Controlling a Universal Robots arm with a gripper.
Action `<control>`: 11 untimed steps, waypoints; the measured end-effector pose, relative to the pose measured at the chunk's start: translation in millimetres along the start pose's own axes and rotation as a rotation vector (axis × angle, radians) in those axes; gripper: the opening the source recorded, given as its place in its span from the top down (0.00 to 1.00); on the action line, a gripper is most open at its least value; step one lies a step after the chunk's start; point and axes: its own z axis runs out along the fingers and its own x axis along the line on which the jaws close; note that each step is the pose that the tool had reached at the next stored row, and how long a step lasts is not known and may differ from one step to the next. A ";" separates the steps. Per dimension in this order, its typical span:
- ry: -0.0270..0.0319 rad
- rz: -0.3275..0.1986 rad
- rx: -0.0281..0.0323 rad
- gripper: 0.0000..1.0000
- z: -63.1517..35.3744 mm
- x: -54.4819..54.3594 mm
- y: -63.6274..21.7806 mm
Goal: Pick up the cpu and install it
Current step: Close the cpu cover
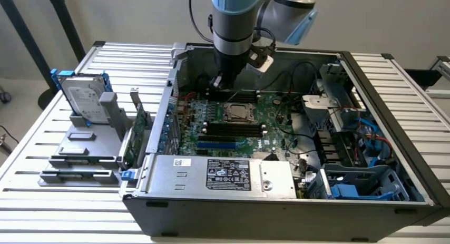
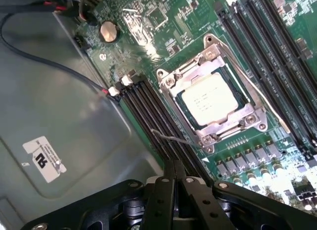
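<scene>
The cpu [image 2: 208, 98] is a small silver square lying flat in the motherboard socket, with the metal socket frame [image 2: 237, 122] closed around its edges. It also shows in the middle of the green board [image 1: 241, 111] inside the open computer case. My gripper [image 2: 177, 183] is shut, its two black fingers pressed together with nothing between them. It hangs above the black memory slots [image 2: 153, 116] beside the socket, off to one side of the cpu. In the exterior view the gripper [image 1: 219, 85] hovers over the far end of the board, just behind the socket.
The case walls [image 1: 168, 112] ring the board. A power supply [image 1: 225, 173] sits at the near side and drive cages with blue cables [image 1: 351, 144] on the exterior view's right. A hard drive in a blue bracket [image 1: 83, 99] and green cards [image 1: 140, 130] stand outside on a grey rack.
</scene>
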 end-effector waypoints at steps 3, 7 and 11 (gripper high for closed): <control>-0.0223 -0.002 -0.0190 0.89 1.7 -0.4 0.3; -0.0380 -0.004 -0.0320 0.89 6.4 -1.5 0.9; -0.0415 -0.004 -0.0354 0.89 13.4 -3.7 0.9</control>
